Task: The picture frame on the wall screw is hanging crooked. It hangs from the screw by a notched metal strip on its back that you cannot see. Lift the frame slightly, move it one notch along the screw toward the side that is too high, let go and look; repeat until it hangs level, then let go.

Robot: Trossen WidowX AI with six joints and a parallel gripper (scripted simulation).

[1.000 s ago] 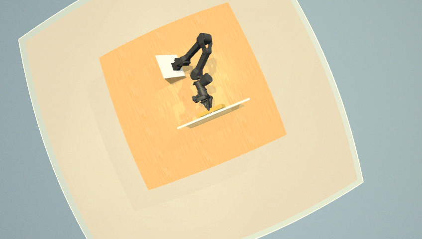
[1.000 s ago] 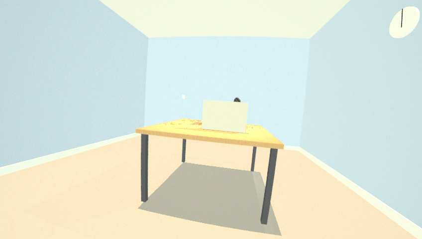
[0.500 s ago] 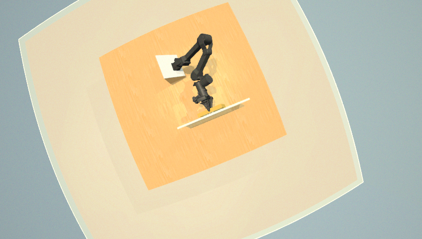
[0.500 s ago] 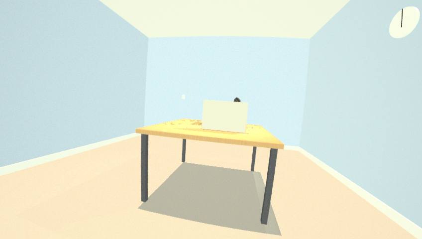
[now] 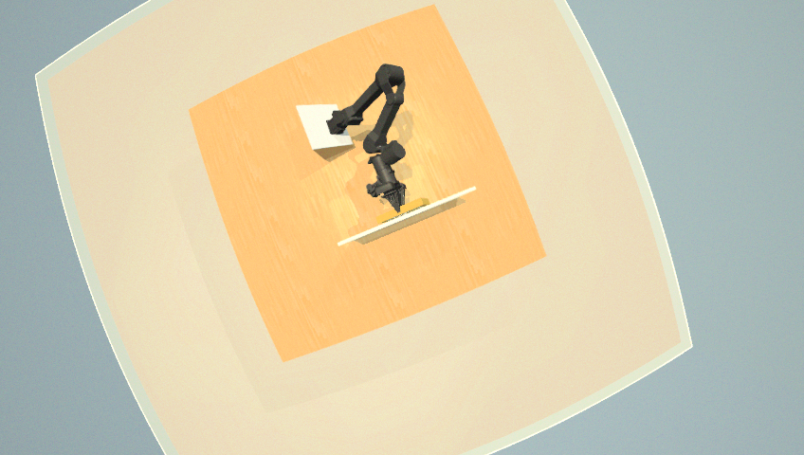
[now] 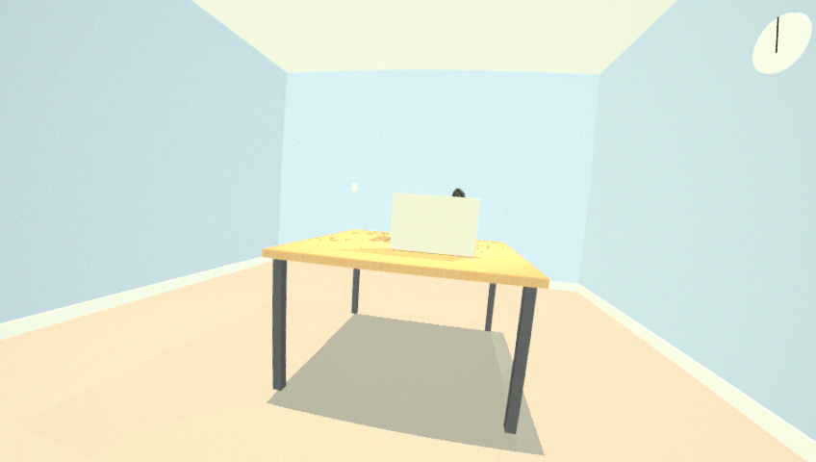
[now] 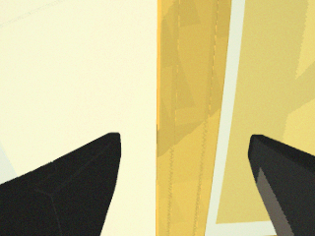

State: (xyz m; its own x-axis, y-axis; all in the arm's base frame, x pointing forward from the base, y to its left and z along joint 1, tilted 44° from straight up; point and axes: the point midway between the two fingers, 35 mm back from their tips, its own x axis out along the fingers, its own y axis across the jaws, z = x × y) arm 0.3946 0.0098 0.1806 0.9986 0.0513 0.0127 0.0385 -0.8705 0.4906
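Note:
The picture frame (image 5: 422, 201) (image 7: 189, 98) has a golden wooden border, with a pale mat strip and a yellow picture inside it in the wrist view. It hangs on the near side of an upright cream panel (image 5: 464, 191) (image 6: 434, 224) (image 7: 74, 74). My gripper (image 5: 398, 211) (image 7: 185, 144) is open at the frame. One finger is over the panel outside the border, the other over the picture, with the border bar between them. Whether they touch the frame cannot be told. The screw and notched strip are hidden. The frame's tilt cannot be judged from these views.
A white block (image 5: 317, 126) stands by the arm's base on the wooden table (image 5: 270, 270) (image 6: 332, 257). The panel's back faces the exterior view and hides the frame there. A dark part of the arm (image 6: 458, 192) shows above its top edge.

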